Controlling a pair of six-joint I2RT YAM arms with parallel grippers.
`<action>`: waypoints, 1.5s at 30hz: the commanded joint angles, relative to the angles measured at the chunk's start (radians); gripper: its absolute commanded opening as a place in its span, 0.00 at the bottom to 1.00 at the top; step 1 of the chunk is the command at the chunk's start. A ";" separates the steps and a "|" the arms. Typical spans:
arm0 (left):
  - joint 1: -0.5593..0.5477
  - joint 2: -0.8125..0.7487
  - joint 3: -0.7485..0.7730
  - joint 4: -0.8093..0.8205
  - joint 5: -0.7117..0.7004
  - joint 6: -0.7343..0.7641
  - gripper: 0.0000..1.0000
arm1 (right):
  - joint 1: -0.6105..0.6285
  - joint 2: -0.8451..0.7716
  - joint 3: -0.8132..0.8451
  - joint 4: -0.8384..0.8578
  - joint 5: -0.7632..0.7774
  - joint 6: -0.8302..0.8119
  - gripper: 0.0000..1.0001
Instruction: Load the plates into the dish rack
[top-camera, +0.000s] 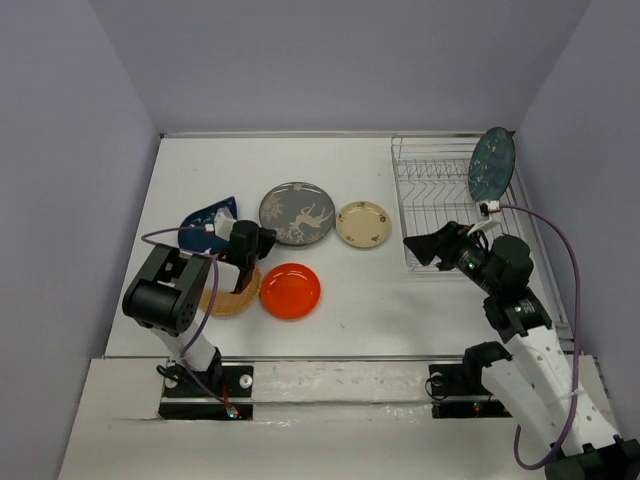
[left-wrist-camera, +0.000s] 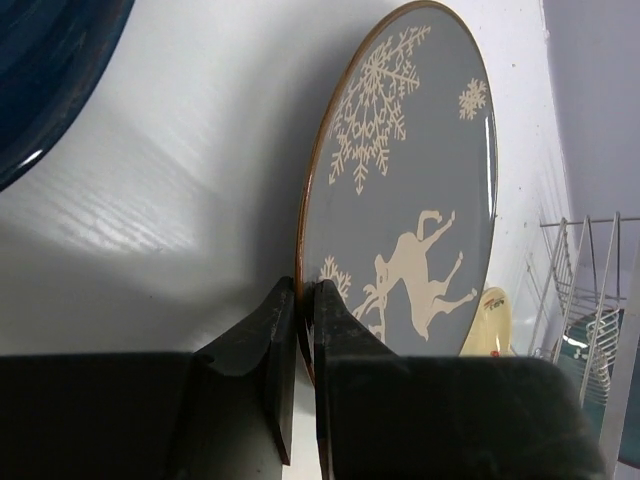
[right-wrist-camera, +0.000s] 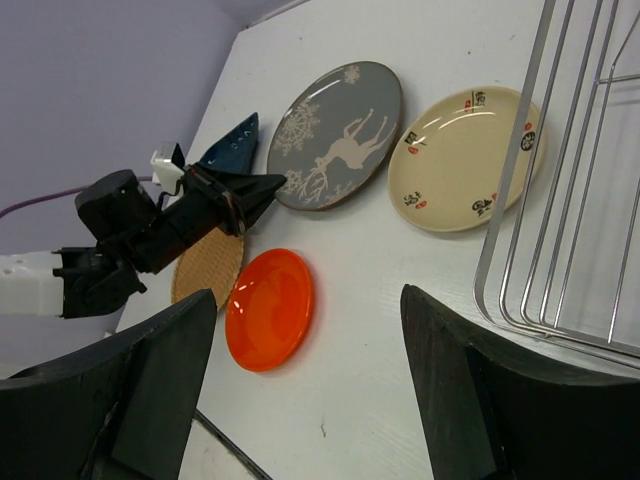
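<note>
- On the left half of the white table (top-camera: 350, 325), the round grey plate (top-camera: 297, 212) lies flat. It is glossy, with a white deer and snowflakes and a thin brown rim.
- Just right of it lies the small cream plate (top-camera: 363, 223), shiny, with small red and dark marks.
- Nearer the arms, the smooth, bright orange-red plate (top-camera: 290, 290) lies just beside the tan waffle-textured plate (top-camera: 238, 300), which the left arm partly hides.
- The dark blue pointed leaf-shaped plate (top-camera: 208, 222) lies left of the grey plate.
- At the right stands the silver wire dish rack (top-camera: 435, 195) with upright tines. The large teal plate (top-camera: 492, 165) stands on edge at its far right corner.
- The left gripper (left-wrist-camera: 305, 300) has its black fingers clenched on the grey plate's near-left rim, with only a thin slit between them.
- The right gripper (right-wrist-camera: 310, 390) is spread wide and holds nothing, above bare table just left of the rack's near corner.
</note>
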 joint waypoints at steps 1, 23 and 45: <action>-0.004 -0.080 -0.066 0.021 -0.052 0.067 0.06 | 0.007 0.010 0.036 -0.003 -0.040 -0.023 0.80; 0.001 -0.672 -0.173 0.041 0.006 0.213 0.05 | 0.202 0.522 0.221 0.206 -0.153 -0.072 0.90; 0.001 -0.995 -0.120 -0.094 0.525 0.124 0.05 | 0.211 0.760 0.321 0.309 -0.181 -0.061 0.97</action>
